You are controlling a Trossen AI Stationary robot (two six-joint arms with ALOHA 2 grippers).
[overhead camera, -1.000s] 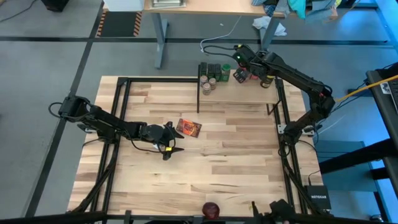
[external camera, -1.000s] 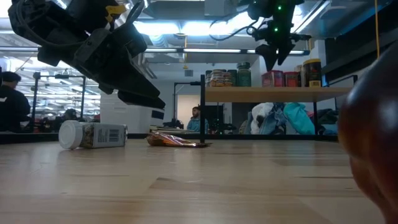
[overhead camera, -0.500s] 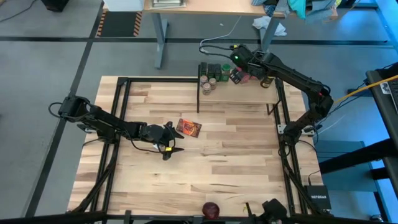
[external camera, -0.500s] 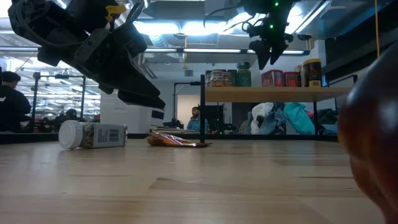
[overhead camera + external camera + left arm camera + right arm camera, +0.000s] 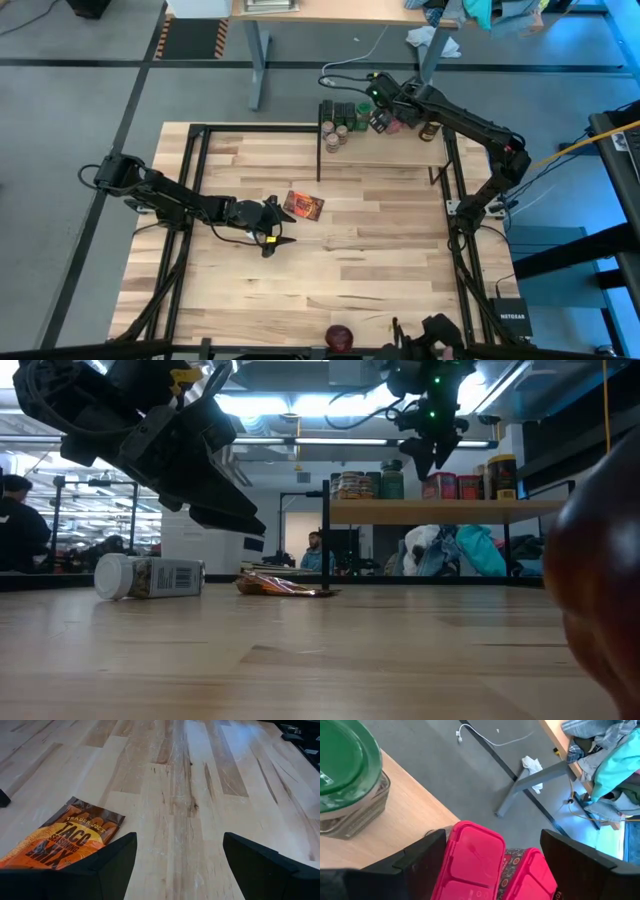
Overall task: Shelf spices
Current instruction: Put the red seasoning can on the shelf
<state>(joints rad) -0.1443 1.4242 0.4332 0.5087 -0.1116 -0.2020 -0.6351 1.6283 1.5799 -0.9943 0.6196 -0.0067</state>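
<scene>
Right gripper (image 5: 378,117) open over the shelf (image 5: 400,148), above the pink-red boxes (image 5: 470,860); could tip them. Left gripper (image 5: 180,865) open, beside taco packet (image 5: 70,837), far from shelf.

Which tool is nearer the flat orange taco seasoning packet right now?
Left. The left tool hovers open right beside the flat orange taco seasoning packet; the right tool is far off, open above the small light-wood shelf.

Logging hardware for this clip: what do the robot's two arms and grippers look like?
Both are dark, near-black jointed arms with two blocky dark fingers each. The left gripper carries a yellow marking near its wrist. The right gripper shows a small green light and trailing black cables.
</scene>
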